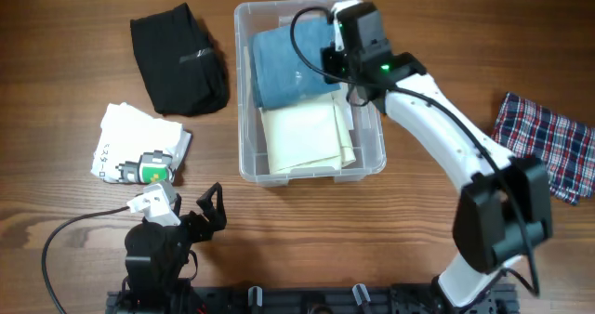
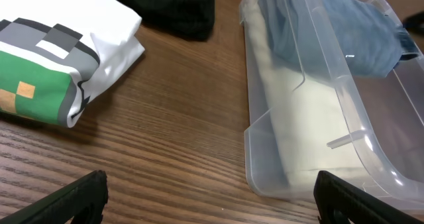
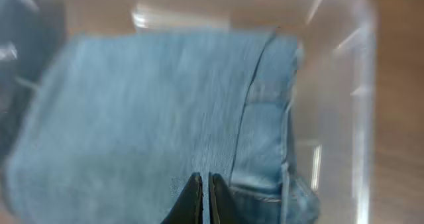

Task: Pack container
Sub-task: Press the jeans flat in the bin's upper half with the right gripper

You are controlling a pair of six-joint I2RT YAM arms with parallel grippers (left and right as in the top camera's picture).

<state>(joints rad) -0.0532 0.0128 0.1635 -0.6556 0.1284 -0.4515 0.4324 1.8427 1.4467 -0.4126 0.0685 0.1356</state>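
The clear container (image 1: 244, 91) stands at the table's middle. It holds a folded blue denim piece (image 1: 284, 63) at its far end and a folded cream cloth (image 1: 302, 133) at its near end. My right gripper (image 3: 205, 181) hangs over the container's far end, just above the denim (image 3: 152, 105), with its fingers shut and nothing visibly between them. Its wrist (image 1: 358, 45) hides the fingers from overhead. My left gripper (image 2: 212, 197) is open and empty, low over the table at the front left (image 1: 212, 212), near the container's front corner (image 2: 265, 177).
A folded white shirt with a green print (image 1: 139, 147) lies at the left, also in the left wrist view (image 2: 53, 65). A black garment (image 1: 177, 58) lies at the back left. A red and blue plaid cloth (image 1: 548, 142) lies at the right edge.
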